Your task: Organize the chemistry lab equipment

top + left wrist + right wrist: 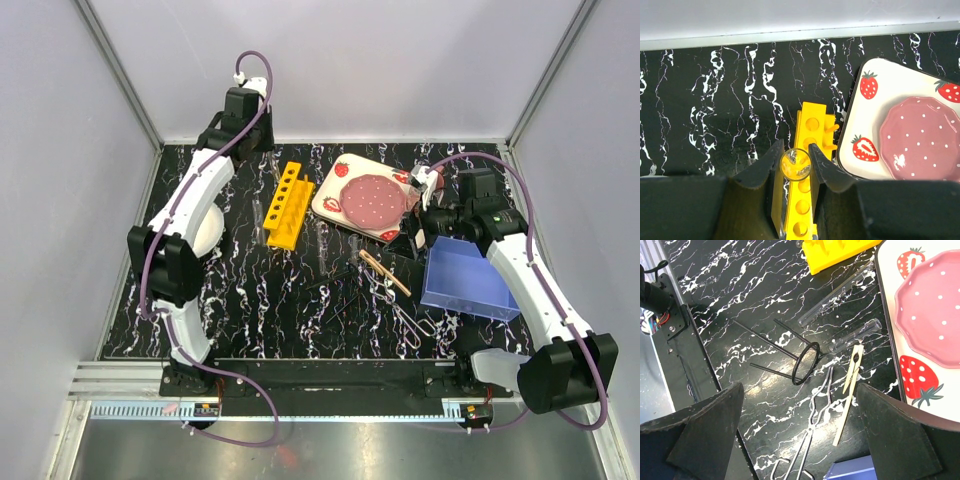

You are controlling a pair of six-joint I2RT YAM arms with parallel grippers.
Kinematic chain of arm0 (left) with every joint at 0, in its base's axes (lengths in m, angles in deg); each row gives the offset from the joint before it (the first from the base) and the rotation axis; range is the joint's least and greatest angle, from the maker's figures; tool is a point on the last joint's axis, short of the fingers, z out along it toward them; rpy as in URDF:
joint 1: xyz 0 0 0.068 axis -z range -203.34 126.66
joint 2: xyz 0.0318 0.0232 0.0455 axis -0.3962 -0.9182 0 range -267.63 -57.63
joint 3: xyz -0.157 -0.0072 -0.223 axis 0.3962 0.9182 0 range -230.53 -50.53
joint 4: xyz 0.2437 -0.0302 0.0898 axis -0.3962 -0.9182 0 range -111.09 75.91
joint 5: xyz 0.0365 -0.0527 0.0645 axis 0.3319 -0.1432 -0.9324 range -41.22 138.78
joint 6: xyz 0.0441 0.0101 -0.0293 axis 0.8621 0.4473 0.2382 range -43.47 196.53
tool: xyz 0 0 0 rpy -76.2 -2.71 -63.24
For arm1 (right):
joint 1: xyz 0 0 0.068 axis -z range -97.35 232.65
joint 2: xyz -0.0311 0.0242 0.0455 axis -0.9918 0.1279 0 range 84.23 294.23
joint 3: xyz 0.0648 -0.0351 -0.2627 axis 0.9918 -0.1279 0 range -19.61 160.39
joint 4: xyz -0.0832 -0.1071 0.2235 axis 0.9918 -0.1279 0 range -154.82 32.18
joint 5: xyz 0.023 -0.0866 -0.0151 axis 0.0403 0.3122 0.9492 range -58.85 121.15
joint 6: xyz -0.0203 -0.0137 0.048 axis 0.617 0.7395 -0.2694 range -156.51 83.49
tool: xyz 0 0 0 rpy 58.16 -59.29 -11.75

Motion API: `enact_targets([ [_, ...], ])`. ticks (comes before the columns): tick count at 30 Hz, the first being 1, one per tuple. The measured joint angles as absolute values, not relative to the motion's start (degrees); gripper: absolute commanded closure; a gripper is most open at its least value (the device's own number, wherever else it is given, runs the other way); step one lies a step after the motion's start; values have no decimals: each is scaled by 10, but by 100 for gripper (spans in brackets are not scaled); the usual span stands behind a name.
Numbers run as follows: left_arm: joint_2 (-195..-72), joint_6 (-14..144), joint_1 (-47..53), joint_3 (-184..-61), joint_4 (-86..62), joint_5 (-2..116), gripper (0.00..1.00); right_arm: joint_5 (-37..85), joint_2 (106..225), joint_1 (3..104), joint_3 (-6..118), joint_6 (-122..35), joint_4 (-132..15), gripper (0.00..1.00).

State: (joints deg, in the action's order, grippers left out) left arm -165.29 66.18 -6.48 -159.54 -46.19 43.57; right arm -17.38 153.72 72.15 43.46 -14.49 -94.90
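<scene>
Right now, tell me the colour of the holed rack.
The rack is bright yellow, clearest in the left wrist view.

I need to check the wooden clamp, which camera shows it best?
The right wrist view: the wooden clamp lies large and unobstructed beside the forceps. The top view shows it small; the left wrist view misses it.

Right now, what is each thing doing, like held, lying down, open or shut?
left pincer, shut on the glass tube
glass tube, held upright above the yellow rack
yellow rack, the holes in view are empty
right pincer, open, holding nothing
loose tubes, lying flat on the table
wooden clamp, lying flat
forceps, lying flat
pink plate, empty, on the tray
</scene>
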Motion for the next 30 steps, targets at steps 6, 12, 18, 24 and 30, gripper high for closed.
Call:
enact_targets([
  [6,-1666,662,-65,-1602,-449,439,85,-180,1537,723,434,-153,-947,0],
  [12,-1670,660,-65,-1602,-434,442,85,-186,1537,726,434,-160,-944,0],
  [18,-1682,658,-65,-1603,-426,448,85,-193,1537,727,434,-164,-939,0],
  [24,-1695,654,-65,-1603,-424,457,85,-195,1537,727,434,-169,-936,0],
  [30,-1696,649,-65,-1603,-418,465,85,-195,1537,729,434,-169,-936,0],
])
